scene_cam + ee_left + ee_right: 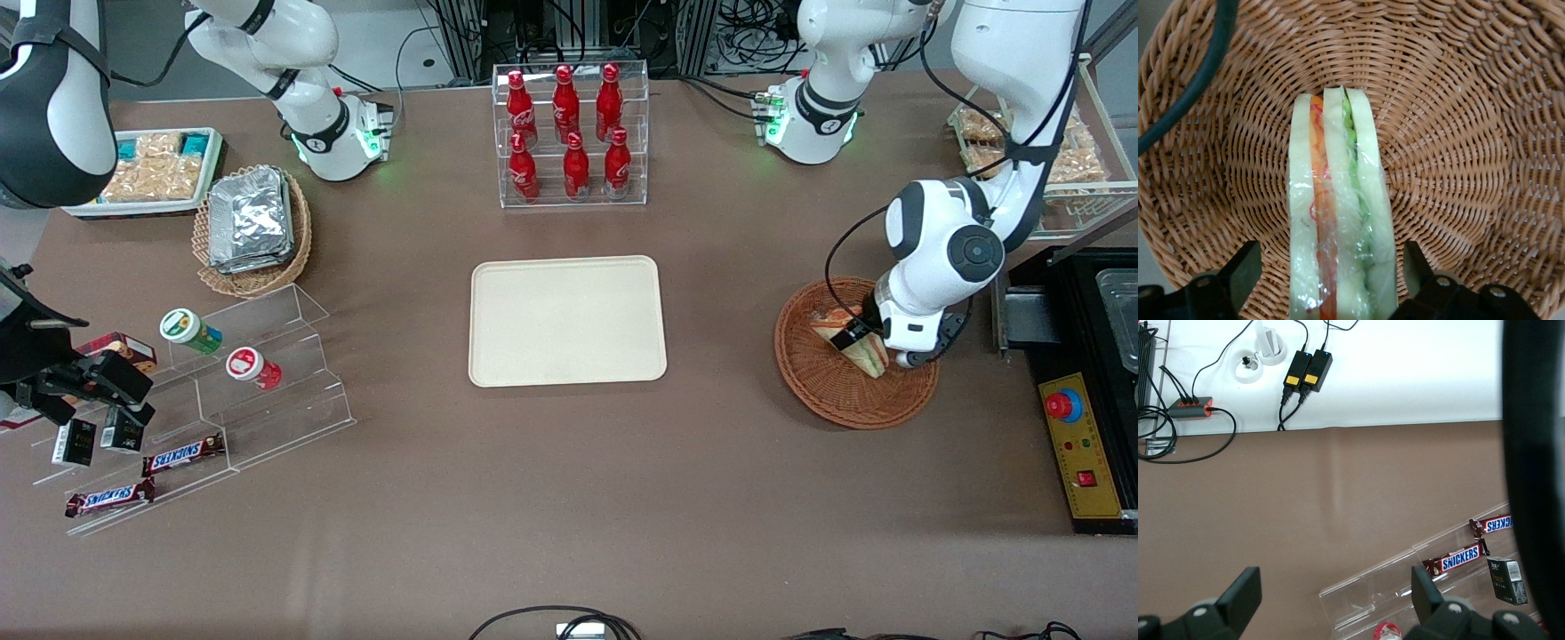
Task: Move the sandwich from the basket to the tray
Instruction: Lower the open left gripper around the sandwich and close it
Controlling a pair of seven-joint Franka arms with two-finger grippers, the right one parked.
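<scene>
The sandwich [867, 356] [1338, 200], a clear-wrapped wedge of white bread with orange, red and green layers, lies in the round reddish-brown wicker basket [827, 391] [1451, 133] toward the working arm's end of the table. My left gripper [864, 342] [1331, 267] is down in the basket and open. Its black fingers [1245, 270] stand one on each side of the sandwich, with a strip of wicker showing between each finger and the bread. The cream-beige tray [567, 320] lies bare at the middle of the table.
A clear rack of red bottles [571, 133] stands farther from the front camera than the tray. A black control box [1080, 444] sits beside the basket at the table's end. A tan basket of foil packets [253, 227] and an acrylic snack stand [222, 382] lie toward the parked arm's end.
</scene>
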